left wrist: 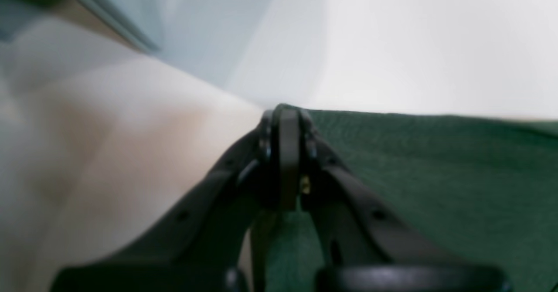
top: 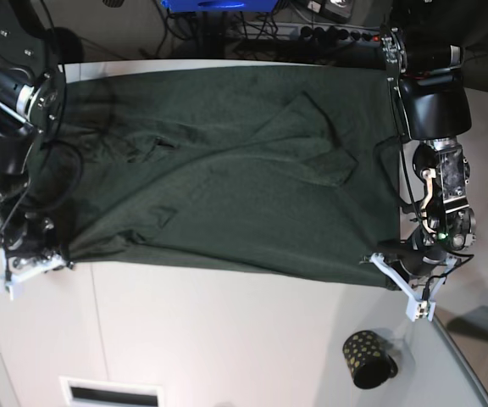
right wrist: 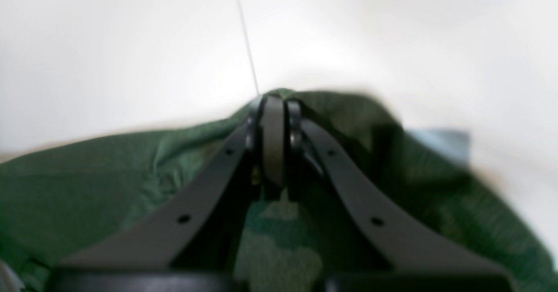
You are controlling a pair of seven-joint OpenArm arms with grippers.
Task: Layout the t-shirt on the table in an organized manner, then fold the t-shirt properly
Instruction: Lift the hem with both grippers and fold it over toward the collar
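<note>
The green t-shirt point(top: 227, 170) lay spread wide on the white surface point(top: 227, 331). The left claw point(left wrist: 285, 117) was clenched on one near corner of the t-shirt, and the right claw point(right wrist: 274, 102) was clenched on the other near corner.

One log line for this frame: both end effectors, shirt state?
left end effector: shut on t-shirt corner | right end effector: shut on t-shirt corner | t-shirt: spread, wrinkled, unfolded | table
</note>
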